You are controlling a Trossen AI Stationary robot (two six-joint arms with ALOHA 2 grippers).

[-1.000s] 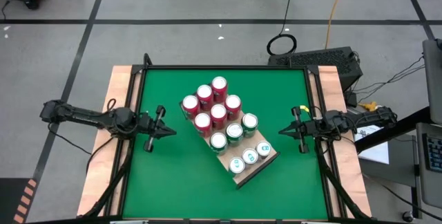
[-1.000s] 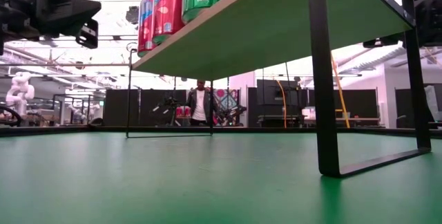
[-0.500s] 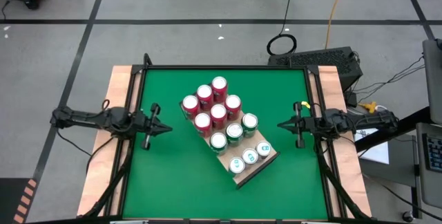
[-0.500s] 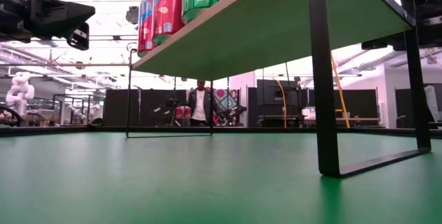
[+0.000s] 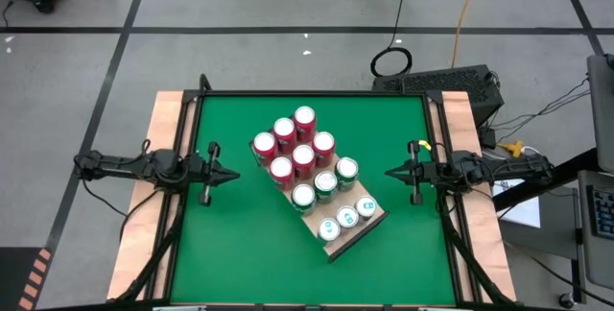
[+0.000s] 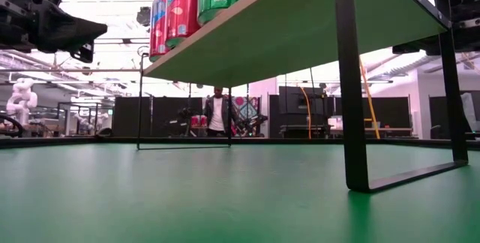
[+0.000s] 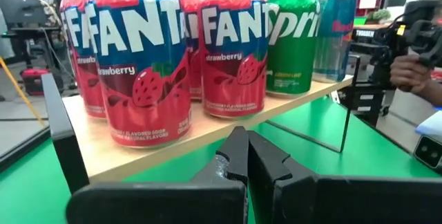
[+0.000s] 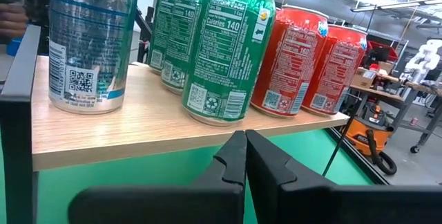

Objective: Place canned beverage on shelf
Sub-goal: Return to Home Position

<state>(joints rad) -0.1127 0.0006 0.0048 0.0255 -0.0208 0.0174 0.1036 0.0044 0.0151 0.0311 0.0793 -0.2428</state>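
Observation:
The shelf point(image 5: 372, 223), a light wood-grain board on thin dark legs point(image 6: 352, 85), stands slanted at the middle of the green table. Upright on it, on their bases, are several red cans point(image 5: 295, 143), three green cans point(image 5: 324, 184) and three pale blue cans point(image 5: 347, 217). My left gripper point(image 5: 235, 174) is shut and empty left of the shelf, pointing at the red cans point(image 7: 138, 65). My right gripper point(image 5: 389, 172) is shut and empty right of the shelf, pointing at a green can point(image 8: 224, 51).
Bare green table lies between each gripper and the shelf and along the near edge. Wooden rails point(image 5: 163, 138) run down both table sides. A person point(image 6: 218, 112) stands in the room beyond the table. A hand point(image 7: 414, 72) shows past the shelf in the left wrist view.
My left gripper has gone a little toward the far edge, staying shut. My right gripper has gone a little toward the far edge and straightened, staying shut. The cans and the shelf have not moved.

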